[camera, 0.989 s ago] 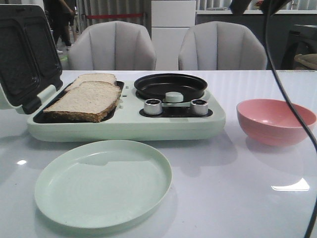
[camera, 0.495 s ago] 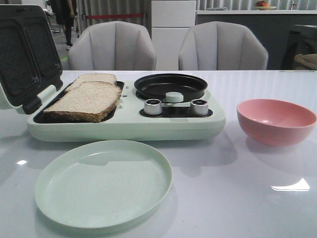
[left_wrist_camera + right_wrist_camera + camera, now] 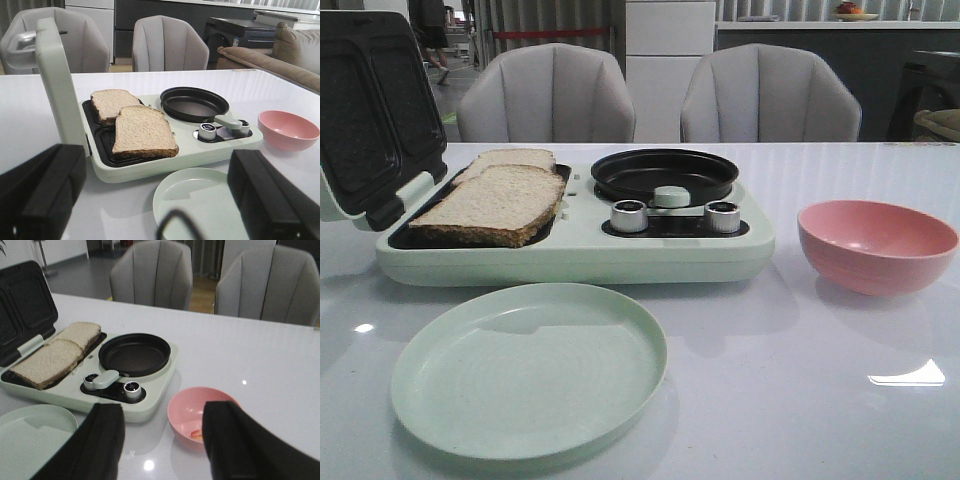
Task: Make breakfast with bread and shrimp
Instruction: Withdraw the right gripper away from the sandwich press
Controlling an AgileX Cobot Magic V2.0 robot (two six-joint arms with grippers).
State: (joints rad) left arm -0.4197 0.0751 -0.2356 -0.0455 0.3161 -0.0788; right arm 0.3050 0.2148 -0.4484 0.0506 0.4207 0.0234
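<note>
- Broadly, the worktop (image 3: 840, 400) carries a pale green breakfast maker (image 3: 570, 250) toward its back left, lid (image 3: 365, 110) propped open at the left end, with a round black pan (image 3: 665, 172) on its right half.
- Nearest the front edge, left of middle, sits a pale green plate (image 3: 530, 368) with nothing on it.
- Both slices of bread (image 3: 492, 205) already lie in the dark toasting tray on the maker's left half, one partly over the other, well apart from either hand.
- Toward the right edge stands a pink bowl (image 3: 200, 412), just beside the maker's right end and not touching it.
- Inside that bowl, in the right wrist view, a small orange-pink piece shows at the near wall: the shrimp (image 3: 196, 433). It is too small and too hidden by a finger to tell how its curve runs.
- Neither arm shows in the front view.
- The right hand (image 3: 162, 440) has its fingers spread apart, nothing between them, and hangs above the front-right part of the worktop with the bowl below and just ahead of it.
- The left hand (image 3: 155, 195) is also spread and empty, over the front edge near the plate, far from the bowl.
- So the right arm is clearly the nearer one for the shrimp; my judgement is that it needs a short drop forward into the bowl, then a carry left to the pan.
</note>
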